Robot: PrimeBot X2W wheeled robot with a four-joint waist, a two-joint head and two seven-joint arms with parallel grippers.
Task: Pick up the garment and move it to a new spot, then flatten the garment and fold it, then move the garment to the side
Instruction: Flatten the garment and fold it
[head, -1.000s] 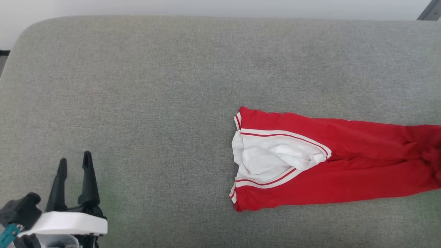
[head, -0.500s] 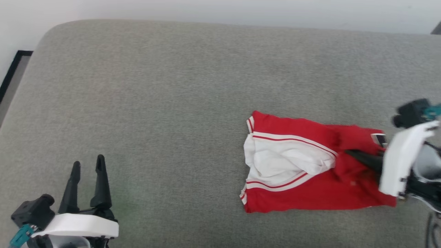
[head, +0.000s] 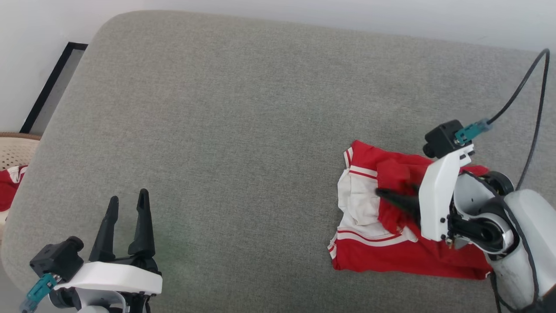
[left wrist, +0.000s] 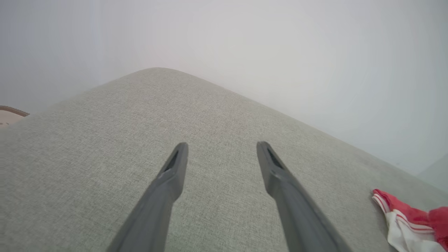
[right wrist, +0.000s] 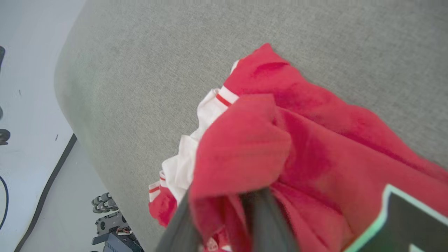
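Note:
The garment (head: 391, 256), a red jersey with white, red-striped trim, lies bunched on the right of the grey cushioned surface (head: 217, 130). My right gripper (head: 382, 193) reaches over it from the right. A red fold is draped over its dark fingers, above the white part. In the right wrist view the garment (right wrist: 315, 140) covers the fingertips, the jaws stand partly apart, and cloth sits between them. My left gripper (head: 128, 198) stands open at the lower left, nothing in it, far from the garment. The left wrist view shows that gripper (left wrist: 220, 147) open and the garment's edge (left wrist: 406, 224).
A woven basket (head: 13, 152) with red and white cloth (head: 6, 187) sits off the surface's left end. A black cable (head: 530, 108) arcs above my right wrist. Dark equipment (right wrist: 112, 224) stands on the floor beyond the surface's edge.
The camera has swung, shifting the whole picture. My right gripper came in from the right, carrying the garment's long red end over toward the white end. The garment now lies shorter and doubled. My left gripper stayed open.

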